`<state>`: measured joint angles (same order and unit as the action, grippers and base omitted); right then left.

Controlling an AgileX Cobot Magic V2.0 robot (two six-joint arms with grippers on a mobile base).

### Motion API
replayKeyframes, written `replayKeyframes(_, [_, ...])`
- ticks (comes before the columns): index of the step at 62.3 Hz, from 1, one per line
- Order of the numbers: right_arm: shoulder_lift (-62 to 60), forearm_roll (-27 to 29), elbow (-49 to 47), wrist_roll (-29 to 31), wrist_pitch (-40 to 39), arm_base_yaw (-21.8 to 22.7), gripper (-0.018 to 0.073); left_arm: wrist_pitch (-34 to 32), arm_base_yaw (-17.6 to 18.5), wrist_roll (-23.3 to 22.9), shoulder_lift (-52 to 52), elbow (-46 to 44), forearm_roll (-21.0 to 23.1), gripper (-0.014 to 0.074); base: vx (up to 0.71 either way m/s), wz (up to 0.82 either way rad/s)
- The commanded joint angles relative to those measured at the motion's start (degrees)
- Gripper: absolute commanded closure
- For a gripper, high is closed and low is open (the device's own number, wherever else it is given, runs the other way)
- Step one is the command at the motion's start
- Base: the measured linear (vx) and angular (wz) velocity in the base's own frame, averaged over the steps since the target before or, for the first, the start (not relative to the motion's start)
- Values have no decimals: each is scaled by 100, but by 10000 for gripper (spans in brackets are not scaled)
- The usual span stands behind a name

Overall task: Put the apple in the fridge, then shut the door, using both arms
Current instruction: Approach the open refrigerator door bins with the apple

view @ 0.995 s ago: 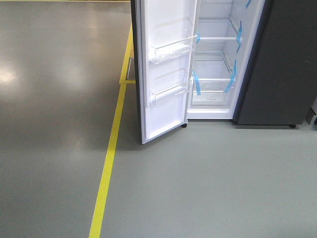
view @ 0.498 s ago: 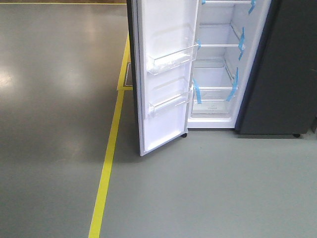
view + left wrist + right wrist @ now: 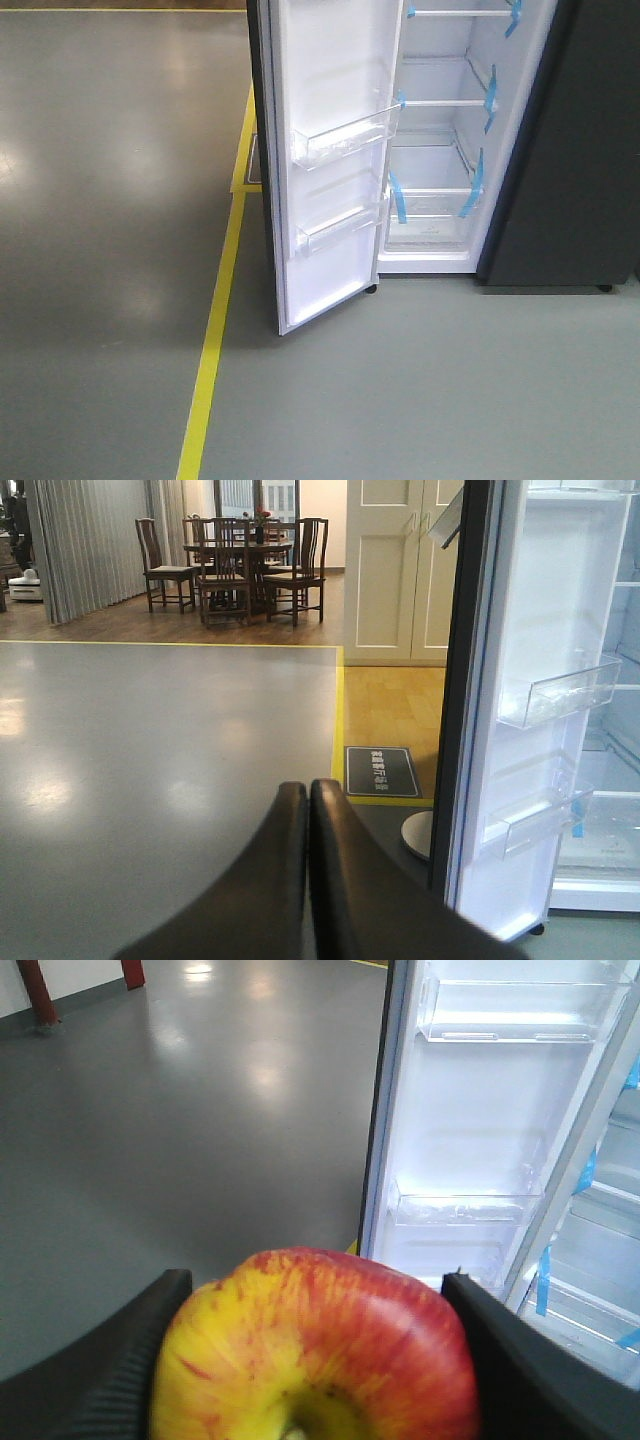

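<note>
Apple clamped between fingers of your right gripper; your left gripper closed, near the open door.

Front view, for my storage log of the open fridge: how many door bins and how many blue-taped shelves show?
Door bins: 2
Blue-taped shelves: 3
Total: 5

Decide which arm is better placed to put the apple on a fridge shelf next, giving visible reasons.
Right. The right gripper is shut on the apple, with the open fridge ahead. The left gripper is shut and empty, facing the door, better suited to closing it afterwards.
</note>
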<state>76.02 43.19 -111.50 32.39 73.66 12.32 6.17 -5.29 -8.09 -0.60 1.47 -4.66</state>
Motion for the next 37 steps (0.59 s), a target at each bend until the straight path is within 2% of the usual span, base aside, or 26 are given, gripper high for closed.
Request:
replayKeyframes(1, [-124, 253, -128, 53, -55, 13, 504, -451, 22, -35, -94, 162, 31, 603, 16, 0])
replayKeyframes(37, [-124, 253, -128, 53, -55, 13, 504, -451, 22, -35, -94, 162, 31, 603, 16, 1])
